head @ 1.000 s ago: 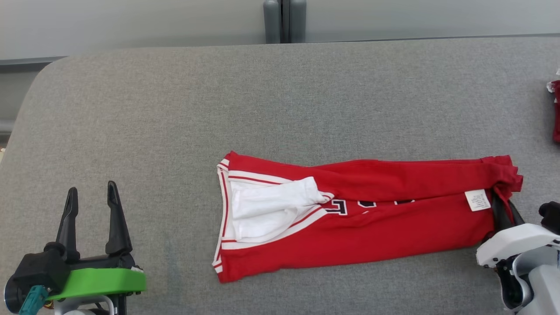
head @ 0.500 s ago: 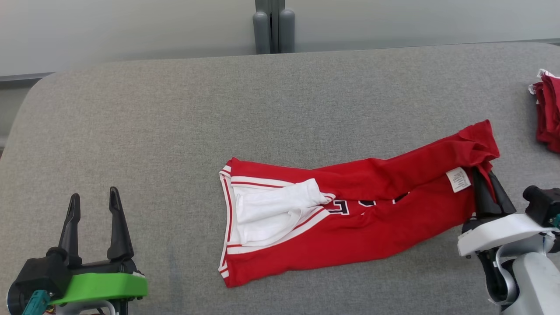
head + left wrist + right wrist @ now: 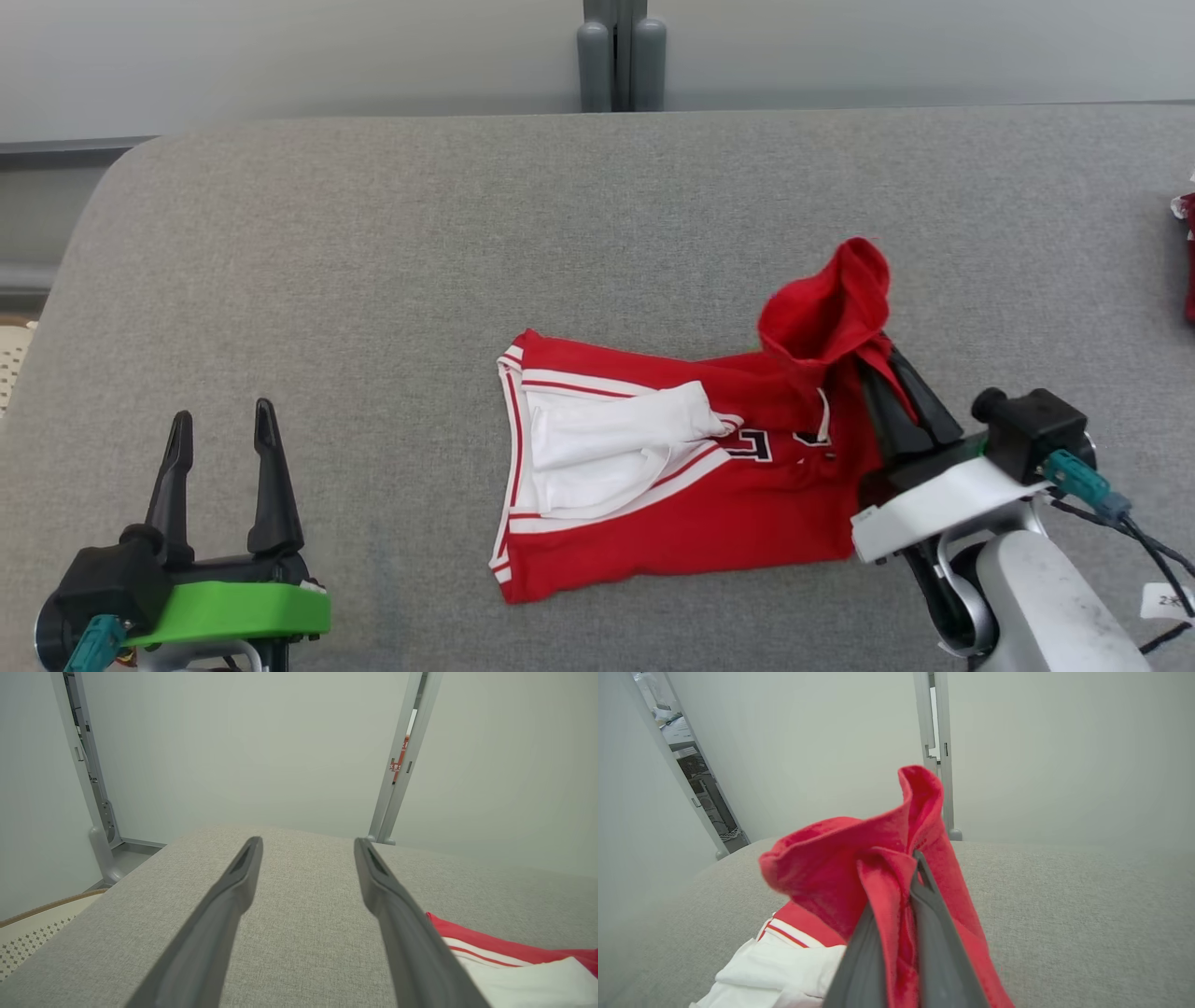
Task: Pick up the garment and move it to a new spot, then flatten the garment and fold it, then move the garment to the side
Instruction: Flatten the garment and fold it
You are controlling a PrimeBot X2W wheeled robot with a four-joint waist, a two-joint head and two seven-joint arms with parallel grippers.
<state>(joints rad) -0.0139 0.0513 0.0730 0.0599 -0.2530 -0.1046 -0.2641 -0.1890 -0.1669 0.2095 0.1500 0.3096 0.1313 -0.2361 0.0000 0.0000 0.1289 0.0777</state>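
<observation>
We log the right gripper (image 3: 882, 373) clamped on the red garment's (image 3: 709, 523) right end, raised and bunched. The rest lies mid-table (image 3: 373, 280). The left gripper (image 3: 222, 415) rests with fingers spread, well apart from the garment.

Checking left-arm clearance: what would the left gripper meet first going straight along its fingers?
Likely nothing near: the left gripper points across the grey fabric tabletop toward the pale wall; the red-and-white garment lies rightward.

A big grey cloth-covered table (image 3: 373, 280) spreads wide, two round grey posts (image 3: 621, 65) stand at the top middle, and a red cloth (image 3: 1187, 257) sits at the right edge.
</observation>
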